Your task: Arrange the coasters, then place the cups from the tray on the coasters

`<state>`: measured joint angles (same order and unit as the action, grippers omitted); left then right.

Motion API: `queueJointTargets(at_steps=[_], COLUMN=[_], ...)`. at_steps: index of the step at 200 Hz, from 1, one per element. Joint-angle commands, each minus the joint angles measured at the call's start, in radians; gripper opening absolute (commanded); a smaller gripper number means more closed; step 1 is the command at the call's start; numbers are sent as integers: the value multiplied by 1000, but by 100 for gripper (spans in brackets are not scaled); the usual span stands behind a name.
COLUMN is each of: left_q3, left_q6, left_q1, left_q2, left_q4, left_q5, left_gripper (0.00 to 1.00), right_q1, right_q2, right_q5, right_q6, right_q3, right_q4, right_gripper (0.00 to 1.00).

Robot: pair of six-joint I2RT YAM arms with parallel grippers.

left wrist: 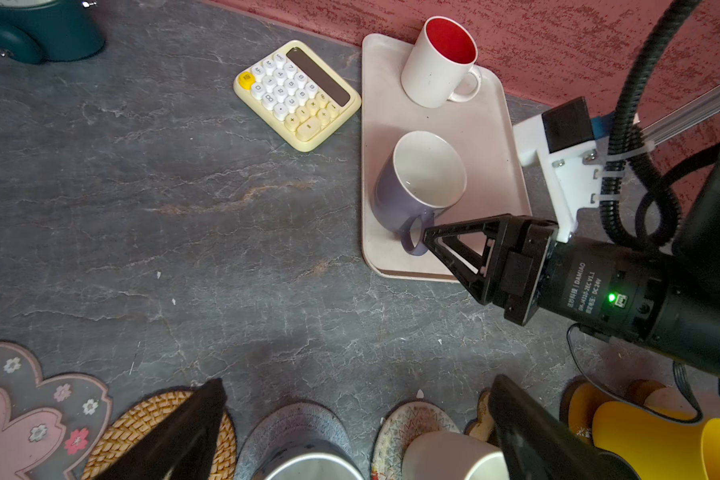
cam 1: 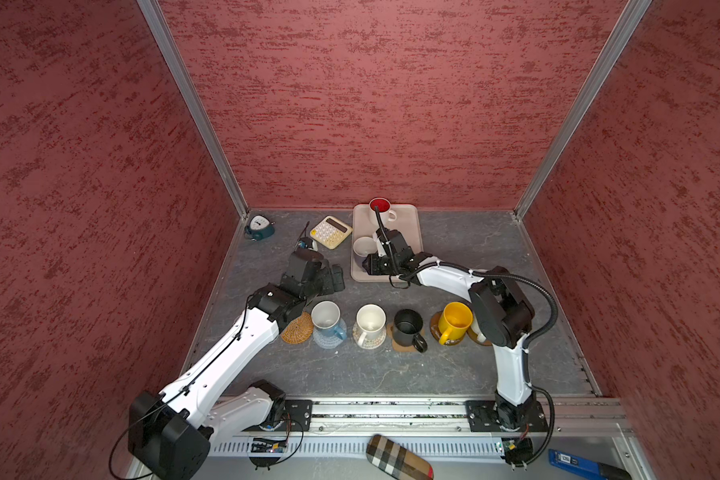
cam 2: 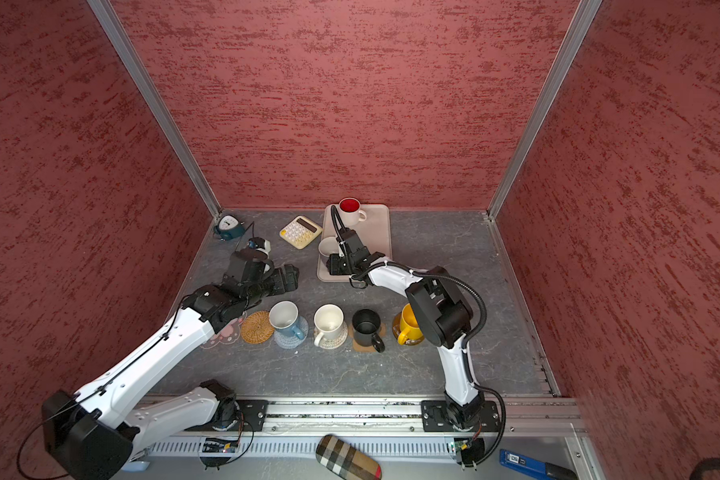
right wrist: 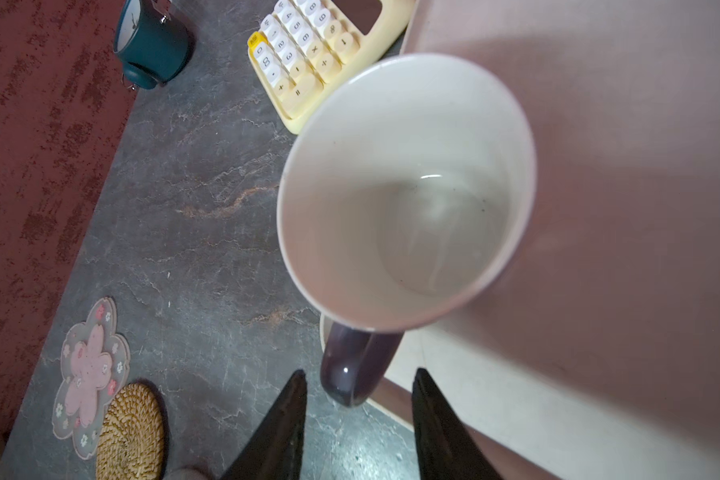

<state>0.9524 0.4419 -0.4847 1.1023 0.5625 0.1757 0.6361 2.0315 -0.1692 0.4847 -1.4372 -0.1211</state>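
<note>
Lavender mug (left wrist: 416, 187) stands upright, empty, on the tray (cam 1: 408, 220) at centre in both top views, handle pointing at my right hand (right wrist: 360, 371), released astride it; red-lined mug (cam 1: 381, 210) shares the tray; left hand (left wrist: 357, 379) released, empty

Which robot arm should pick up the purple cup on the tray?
The right arm. The right gripper has open jaws on either side of the handle of the purple cup. The left gripper hangs open by the coasters, away from the tray.
</note>
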Motion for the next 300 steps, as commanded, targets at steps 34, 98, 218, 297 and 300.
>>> queueJointTargets(at_steps=[34,98,218,297,300], left_q3=[123,295,548,690,695], left_q6=[-87,-104,-72,-84,-86], left_q1=[-22,-71,-95,-68,-66], left_q2=[104,364,768,941,947], left_q4=[44,76,85,95,98], left_q5=[-42,-81,-68,-71,-71], left_gripper=[93,79,68,62,62], right_q1=[-59,-217,-312,-316,-316], right_q2=[-187,-357,-450,-415,-416], right_q5=[-103,-98,-48,-52,-51], right_q6=[7,42,105,109,108], right_q3=[103,280,426,422,422], right_q4=[155,241,377,384,385], right_gripper=[48,49,51,50,50])
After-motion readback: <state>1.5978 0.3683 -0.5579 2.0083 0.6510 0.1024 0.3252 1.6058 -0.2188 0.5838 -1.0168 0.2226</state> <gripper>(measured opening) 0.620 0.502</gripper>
